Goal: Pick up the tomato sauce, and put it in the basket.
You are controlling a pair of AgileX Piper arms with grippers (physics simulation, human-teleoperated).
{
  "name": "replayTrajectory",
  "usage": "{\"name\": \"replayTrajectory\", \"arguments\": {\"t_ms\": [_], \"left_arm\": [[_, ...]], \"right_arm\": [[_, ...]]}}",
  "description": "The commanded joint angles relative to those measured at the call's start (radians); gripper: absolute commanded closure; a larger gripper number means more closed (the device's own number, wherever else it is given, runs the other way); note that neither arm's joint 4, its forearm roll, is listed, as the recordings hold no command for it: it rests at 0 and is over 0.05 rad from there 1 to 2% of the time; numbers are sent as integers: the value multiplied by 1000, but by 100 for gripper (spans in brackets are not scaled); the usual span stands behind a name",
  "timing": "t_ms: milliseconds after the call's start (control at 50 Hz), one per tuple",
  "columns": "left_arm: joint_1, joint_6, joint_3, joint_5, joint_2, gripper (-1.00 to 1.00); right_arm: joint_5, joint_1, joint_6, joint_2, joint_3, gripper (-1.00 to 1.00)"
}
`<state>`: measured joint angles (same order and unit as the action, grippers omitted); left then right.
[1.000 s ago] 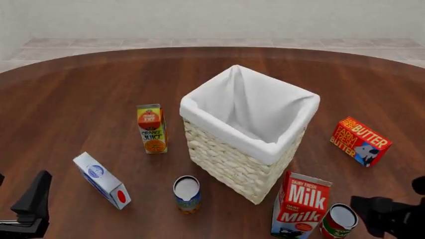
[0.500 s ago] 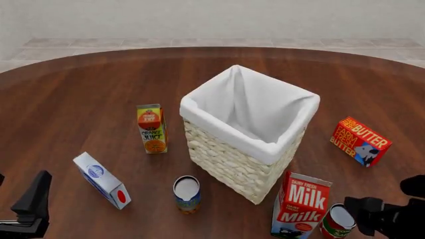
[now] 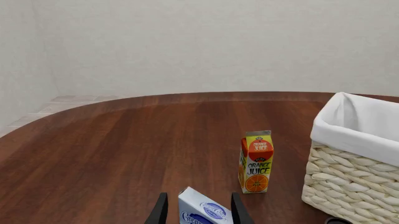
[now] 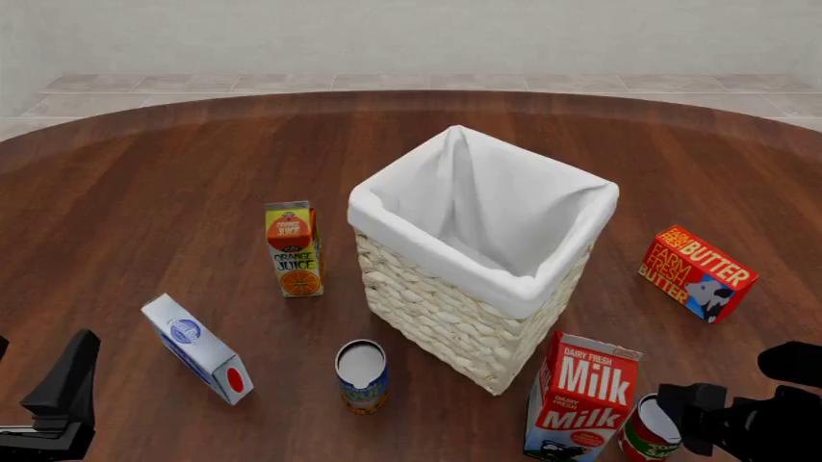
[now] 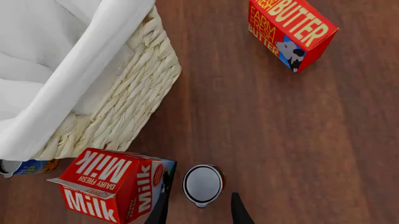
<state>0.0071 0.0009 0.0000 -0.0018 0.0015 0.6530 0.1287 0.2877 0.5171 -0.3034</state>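
Black fingers of the right gripper (image 5: 198,212) are spread apart and hanging right over the tomato sauce (image 5: 203,185), with nothing between them. You can see the can's silvery top sitting just ahead of the two fingertips, upright on the wooden table (image 5: 274,126). In the front view the right gripper (image 4: 704,421) covers part of that can (image 4: 646,430), so only its red side and a slice of the top show.

Just beside the can, on the side away from the gripper's arm, stands the milk carton (image 5: 113,185); the two look very close, though I can't tell if they touch. Past the carton is the basket (image 5: 124,100), white cloth folded over its rim, nothing visible inside it. The butter box (image 5: 290,29) lies well apart from the gripper, further out on the table.

Left gripper (image 3: 195,212) is parked low at its own corner with its fingers apart too, and a white-and-blue carton (image 3: 204,212) sits in the view between them. Beyond that stands the orange juice carton (image 3: 256,162). A blue-and-yellow can (image 4: 361,376) is upright near the basket's near corner.
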Motion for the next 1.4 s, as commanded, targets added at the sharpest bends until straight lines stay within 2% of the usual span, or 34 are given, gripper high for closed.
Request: {"name": "replayTrajectory", "arguments": {"t_ms": [20, 1400], "left_arm": [[-4, 1, -1, 2, 0, -100], [-4, 1, -1, 2, 0, -100]], "right_arm": [[-10, -7, 1, 2, 19, -100], [-183, -1, 14, 202, 43, -100]]}}
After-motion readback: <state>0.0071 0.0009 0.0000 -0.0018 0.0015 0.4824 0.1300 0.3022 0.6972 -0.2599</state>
